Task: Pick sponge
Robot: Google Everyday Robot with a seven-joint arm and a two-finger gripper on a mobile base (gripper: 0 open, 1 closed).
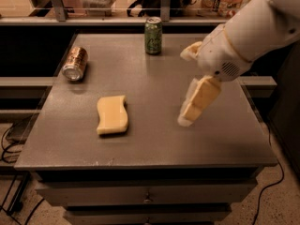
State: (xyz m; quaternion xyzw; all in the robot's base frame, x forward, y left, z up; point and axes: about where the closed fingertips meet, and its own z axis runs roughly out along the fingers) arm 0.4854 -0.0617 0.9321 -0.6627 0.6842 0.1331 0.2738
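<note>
Camera view: sponge (pixel 112 115) lies at 9 o'clock from gripper (pixel 187 117), well apart, long axis 12–6; cannot tell jaw state.

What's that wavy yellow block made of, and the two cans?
The sponge looks like soft matte foam: pale, dull, no glare. The upright green can and the tipped brown can look like glossy metal, rims shining. The gripper hovers right of the sponge.

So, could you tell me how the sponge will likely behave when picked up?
The sponge looks like foam, so probably light and squashy. Lying flat on the table, it shouldn't roll, but might slide if nudged. The claw hovers to its right.
</note>
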